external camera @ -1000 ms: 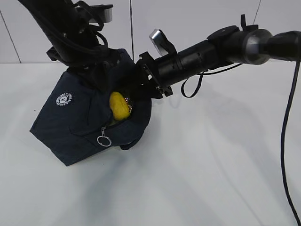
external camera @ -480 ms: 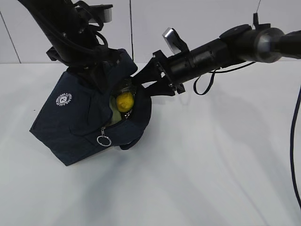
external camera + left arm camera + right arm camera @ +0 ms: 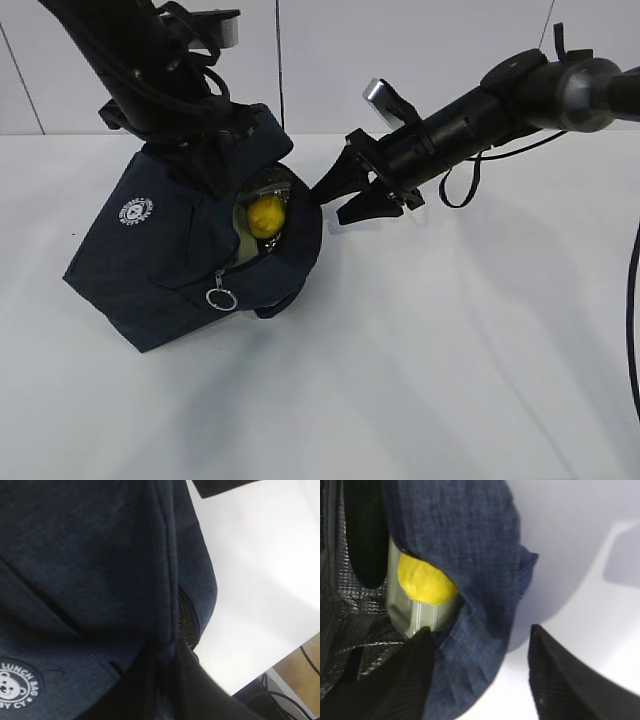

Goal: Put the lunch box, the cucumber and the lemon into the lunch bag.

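Lunch bag [image 3: 170, 250] left of centre on bench [image 3: 420, 380], tipped, lemon [image 3: 265, 217] inside mouth; right gripper [image 3: 340, 198] jaws spread, empty, angled down-left just beside opening; left gripper [image 3: 205, 160] upper left, clamped on bag's top edge

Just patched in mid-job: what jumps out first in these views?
The yellow lemon glows inside the open mouth of the dark navy lunch bag, which sits tilted at left on the white table. The right gripper hangs open just outside that mouth, empty.
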Controlling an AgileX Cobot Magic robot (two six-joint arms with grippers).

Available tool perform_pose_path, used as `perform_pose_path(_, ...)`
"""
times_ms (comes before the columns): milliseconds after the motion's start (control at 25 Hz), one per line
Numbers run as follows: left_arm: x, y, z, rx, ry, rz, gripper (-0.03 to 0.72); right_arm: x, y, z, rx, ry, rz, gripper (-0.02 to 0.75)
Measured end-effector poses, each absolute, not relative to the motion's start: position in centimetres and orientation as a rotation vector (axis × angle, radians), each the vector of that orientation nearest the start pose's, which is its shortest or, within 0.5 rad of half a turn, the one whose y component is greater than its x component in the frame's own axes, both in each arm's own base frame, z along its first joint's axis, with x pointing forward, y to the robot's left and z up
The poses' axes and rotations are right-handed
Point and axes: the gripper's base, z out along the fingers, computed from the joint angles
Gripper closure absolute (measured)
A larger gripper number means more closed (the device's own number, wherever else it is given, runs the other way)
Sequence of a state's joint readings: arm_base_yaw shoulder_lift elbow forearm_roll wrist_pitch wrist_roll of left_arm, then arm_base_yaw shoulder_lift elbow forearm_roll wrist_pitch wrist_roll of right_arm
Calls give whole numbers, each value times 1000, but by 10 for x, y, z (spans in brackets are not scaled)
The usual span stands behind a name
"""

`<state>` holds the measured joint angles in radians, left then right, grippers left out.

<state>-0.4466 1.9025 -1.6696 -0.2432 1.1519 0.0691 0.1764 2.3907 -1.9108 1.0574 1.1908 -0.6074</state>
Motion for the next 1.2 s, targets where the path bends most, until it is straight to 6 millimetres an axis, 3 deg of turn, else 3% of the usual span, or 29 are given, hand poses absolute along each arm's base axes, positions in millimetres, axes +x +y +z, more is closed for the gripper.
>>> perform_pose_path(200,356,-193,278,640,2819,-413,670,465,167,146,-450,2617,1384,261)
perform_pose_path(320,356,-193,278,640,2819,-413,670,463,176,139,-452,2626,1408,316)
perform_pose_path(480,356,-193,278,640,2819,-413,670,462,183,129,-436,2635,1444,474)
perform_pose_path(600,356,-193,278,640,2819,-413,670,461,185,128,-429,2633,1456,660)
perform_pose_path(680,356,-193,278,640,2819,-413,670,462,185,128,-424,2629,1463,722)
perform_pose_path(880,356,-195,278,625,2809,-449,669,464,178,135,-412,2613,1454,733)
perform_pose_path(1200,357,-204,282,560,2768,-599,670,471,149,188,-407,2523,1392,734)
